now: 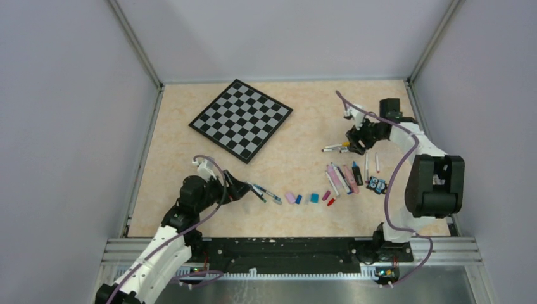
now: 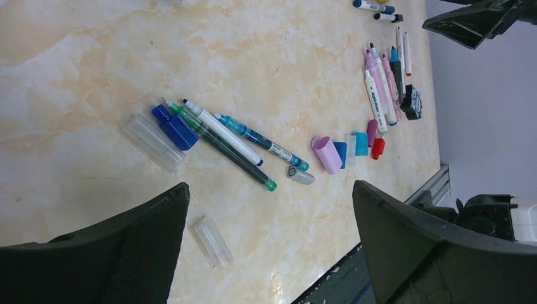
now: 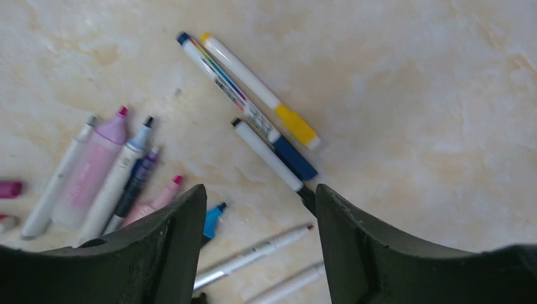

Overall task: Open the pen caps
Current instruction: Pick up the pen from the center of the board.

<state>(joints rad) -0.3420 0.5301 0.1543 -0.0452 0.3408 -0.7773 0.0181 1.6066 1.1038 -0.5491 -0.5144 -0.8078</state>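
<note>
We have our left hand (image 2: 271,190) spread wide and empty, and our right hand (image 3: 259,190) parted, pinching nothing. Loose pen caps (image 1: 309,198) line the counter (image 1: 304,114) at 6 o'clock. Three pens (image 3: 244,71) at 2 o'clock are still capped: yellow, blue, black.

beige marbled table (image 1: 304,120) under pens (image 1: 347,179), loose caps (image 1: 290,197), checkered board (image 1: 240,119)

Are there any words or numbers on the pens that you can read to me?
Nothing is clear enough to read.
White marker: dark print on the barrel, blurred.
Teal pen: small label, too small.
Pink highlighter: faint print, blurred.
Blue-capped pen: coloured print, too small.
</note>
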